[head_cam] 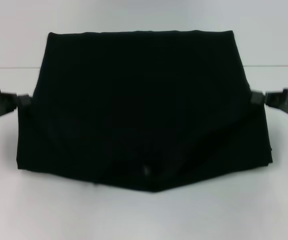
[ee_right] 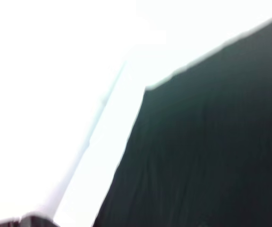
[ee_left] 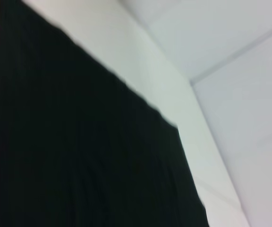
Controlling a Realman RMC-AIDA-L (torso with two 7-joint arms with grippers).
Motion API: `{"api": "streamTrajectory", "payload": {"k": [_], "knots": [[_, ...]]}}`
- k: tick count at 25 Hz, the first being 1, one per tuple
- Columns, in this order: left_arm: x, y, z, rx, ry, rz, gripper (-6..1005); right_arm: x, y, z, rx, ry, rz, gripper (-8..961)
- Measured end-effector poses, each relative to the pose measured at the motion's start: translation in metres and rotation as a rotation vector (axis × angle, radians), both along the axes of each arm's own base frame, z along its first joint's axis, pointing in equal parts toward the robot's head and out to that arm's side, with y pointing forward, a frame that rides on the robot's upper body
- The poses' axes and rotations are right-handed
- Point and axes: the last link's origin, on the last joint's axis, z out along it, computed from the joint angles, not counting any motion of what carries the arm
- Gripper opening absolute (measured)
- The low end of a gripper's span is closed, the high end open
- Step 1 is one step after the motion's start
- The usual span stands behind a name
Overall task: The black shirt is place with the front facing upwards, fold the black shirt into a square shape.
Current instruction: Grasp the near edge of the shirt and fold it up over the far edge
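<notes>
The black shirt (head_cam: 144, 110) lies folded on the white table (head_cam: 144, 215). The left gripper (head_cam: 25, 100) and right gripper (head_cam: 256, 96) each sit at a side edge; pinching or not, cannot tell.

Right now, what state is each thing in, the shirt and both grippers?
black shirt: partly folded, a small pale mark showing, near edge comes to a point, not yet square.
left gripper: at the shirt's left edge, touching the cloth.
right gripper: at the shirt's right edge, touching the cloth.
white table: carries the shirt.
</notes>
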Motion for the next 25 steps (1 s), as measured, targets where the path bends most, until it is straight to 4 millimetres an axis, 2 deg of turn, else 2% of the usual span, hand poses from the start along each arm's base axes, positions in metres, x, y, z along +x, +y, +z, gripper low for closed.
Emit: {"api": "streamTrajectory", "payload": {"k": [5, 9, 13, 19, 25], "knots": [[-0.001, 0.017, -0.005, 0.156, -0.004, 0.035, 7, 0.003, 0.019, -0.018, 0.195, 0.012, -0.081, 110], [-0.002, 0.025, -0.013, 0.261, -0.011, 0.066, 7, 0.005, 0.026, -0.034, 0.298, -0.008, -0.119, 117], [-0.003, 0.032, -0.022, 0.34, 0.001, 0.097, 7, 0.008, 0.029, -0.042, 0.398, -0.004, -0.157, 123], [0.0, 0.043, -0.037, 0.376, 0.052, 0.12, 6, 0.013, 0.029, -0.054, 0.42, -0.042, -0.177, 133], [0.003, 0.05, -0.034, 0.436, 0.05, 0.128, 6, 0.016, 0.029, -0.054, 0.436, -0.06, -0.181, 142]]}}
